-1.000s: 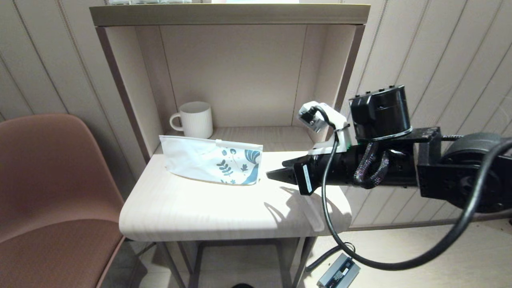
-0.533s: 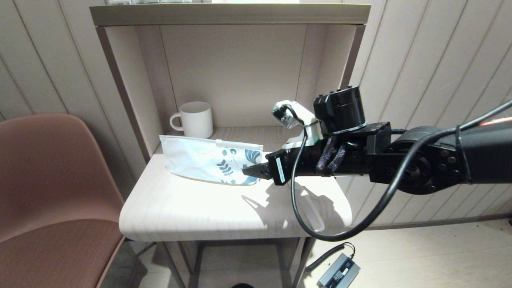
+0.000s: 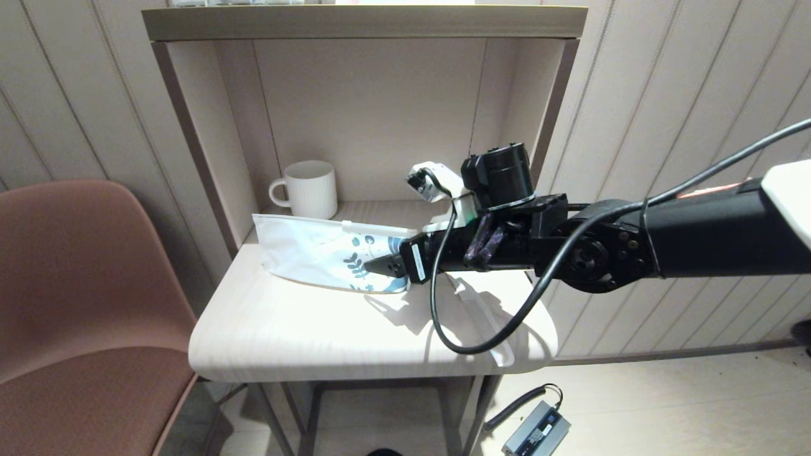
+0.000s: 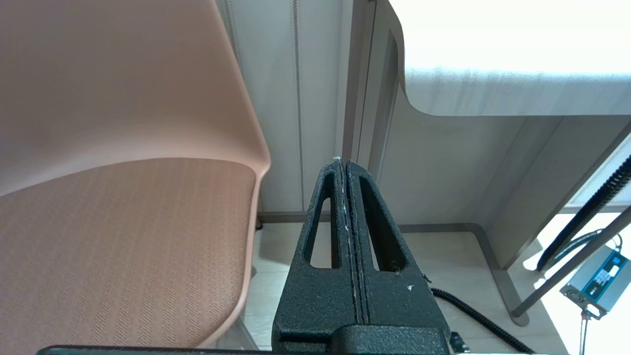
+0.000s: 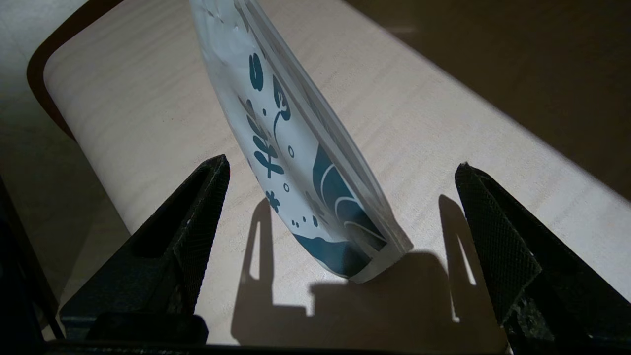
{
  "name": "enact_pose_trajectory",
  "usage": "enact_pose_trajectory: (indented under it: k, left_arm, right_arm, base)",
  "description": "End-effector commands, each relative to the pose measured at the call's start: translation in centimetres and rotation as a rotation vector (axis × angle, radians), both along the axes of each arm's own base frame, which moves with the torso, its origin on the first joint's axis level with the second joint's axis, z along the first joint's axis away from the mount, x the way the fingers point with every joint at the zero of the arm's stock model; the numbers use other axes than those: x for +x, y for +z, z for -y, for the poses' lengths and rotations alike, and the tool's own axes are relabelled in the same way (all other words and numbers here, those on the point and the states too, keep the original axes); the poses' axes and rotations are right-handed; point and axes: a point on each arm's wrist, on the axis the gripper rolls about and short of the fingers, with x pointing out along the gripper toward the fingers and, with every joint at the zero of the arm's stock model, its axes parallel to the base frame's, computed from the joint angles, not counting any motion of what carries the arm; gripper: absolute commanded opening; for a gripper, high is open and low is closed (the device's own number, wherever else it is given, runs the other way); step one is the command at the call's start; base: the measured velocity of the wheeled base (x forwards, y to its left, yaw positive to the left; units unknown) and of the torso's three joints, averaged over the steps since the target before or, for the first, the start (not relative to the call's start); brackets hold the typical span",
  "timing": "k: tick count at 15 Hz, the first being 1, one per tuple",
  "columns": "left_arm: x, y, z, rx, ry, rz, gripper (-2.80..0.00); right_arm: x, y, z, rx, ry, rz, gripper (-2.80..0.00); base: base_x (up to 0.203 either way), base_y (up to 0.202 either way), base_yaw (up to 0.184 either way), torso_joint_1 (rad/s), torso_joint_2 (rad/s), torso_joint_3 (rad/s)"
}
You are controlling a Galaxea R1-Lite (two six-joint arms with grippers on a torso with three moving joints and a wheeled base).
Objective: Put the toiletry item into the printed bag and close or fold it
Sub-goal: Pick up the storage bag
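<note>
The right claw [image 5: 340, 207] is spread wide, 1 finger on each side of the bag's [image 3: 329, 253] printed end, touching nothing yet. From the wrist view the bag's corner sits between the 2 fingers [image 5: 197, 217], so a squeeze here would likely pinch the leaf-print end. The claw comes in low and level over the table [image 3: 285, 329], which suits a flat pouch that gives only a thin edge to bite.

The bag lies on the table with its zip top toward the mug [image 3: 307, 189] and its plain end away from the claw. The mug stands just behind the bag's plain end, inside the shelf alcove, apart from it.

The comb [image 3: 485, 316] appears to lie on the table beneath the right arm, on the side of the bag away from the mug, running out to the table's front edge; it is not in the bag. So the packing step seems not yet done.

Room is open in front of the bag, toward the table's rounded front edge. Behind it the alcove walls close in, so lifting or dragging forward looks freer than pushing back.

The left claw [image 4: 345, 207] hangs clenched and empty below table height, beside the chair [image 4: 123, 222].
</note>
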Motion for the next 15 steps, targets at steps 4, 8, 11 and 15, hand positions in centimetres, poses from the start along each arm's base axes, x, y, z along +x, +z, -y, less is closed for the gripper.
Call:
enact_pose_trajectory:
  k: [4, 8, 11, 15]
  left_arm:
    - [0.00, -0.01, 0.00, 0.000, 0.000, 0.000, -2.80]
    - [0.00, -0.01, 0.00, 0.000, 0.000, 0.000, -2.80]
    - [0.00, -0.01, 0.00, 0.000, 0.000, 0.000, -2.80]
    - [0.01, 0.01, 0.00, -0.001, 0.000, 0.005, -2.80]
  right_arm:
    - [0.27, -0.34, -0.96, 0.002, 0.017, 0.000, -2.80]
    - [0.31, -0.50, -0.98, -0.002, 0.018, -0.002, -2.80]
    - [0.27, -0.36, -1.00, 0.002, 0.019, 0.002, -2.80]
    - [-0.22, 0.05, -1.21, 0.007, 0.029, 0.010, -2.80]
  base:
    - [0.000, 0.000, 0.000, 0.000, 0.00, 0.000]
    - [0.000, 0.000, 0.000, 0.000, 0.00, 0.000]
    - [0.000, 0.000, 0.000, 0.000, 0.00, 0.000]
    - [0.000, 0.000, 0.000, 0.000, 0.00, 0.000]
